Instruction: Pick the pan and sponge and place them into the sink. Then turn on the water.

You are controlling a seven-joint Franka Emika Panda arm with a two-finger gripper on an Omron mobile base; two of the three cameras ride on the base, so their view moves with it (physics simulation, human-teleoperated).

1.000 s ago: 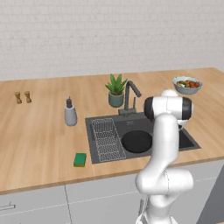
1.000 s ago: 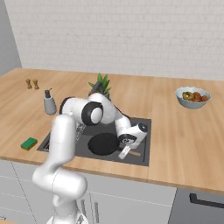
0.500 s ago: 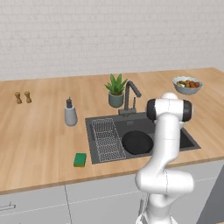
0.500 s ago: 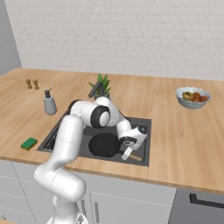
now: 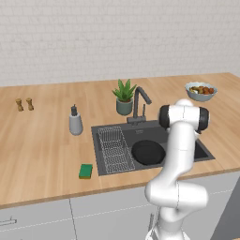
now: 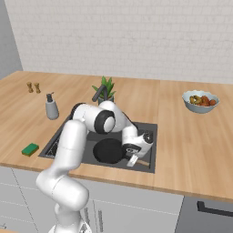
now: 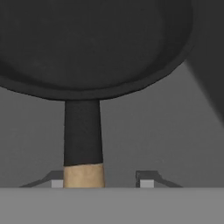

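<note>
The black pan point(image 6: 108, 151) lies flat in the dark sink point(image 6: 152, 132), its wooden handle point(image 6: 143, 162) pointing to the sink's front right. My gripper point(image 6: 134, 157) hangs low over that handle. In the hand view the gripper point(image 7: 101, 181) is open, the handle point(image 7: 83, 175) stands close to the left fingertip and a wide gap separates it from the right one. The pan point(image 5: 147, 152) is partly hidden by my arm in the left base view. The green sponge point(image 5: 85, 171) rests on the counter left of the sink point(image 5: 112, 127). No water falls from the faucet point(image 5: 139, 101).
A wire rack point(image 5: 115, 150) fills the sink's left half. A soap bottle point(image 5: 75, 123) stands on the counter to the sink's left, and a potted plant point(image 5: 124, 97) behind it. A fruit bowl point(image 5: 200, 90) sits at the back right, and two small shakers point(image 5: 24, 104) at the far left.
The jaws have parted and let go of the pan handle. The pan now lies in the sink, and the arm's elbow has shifted slightly.
</note>
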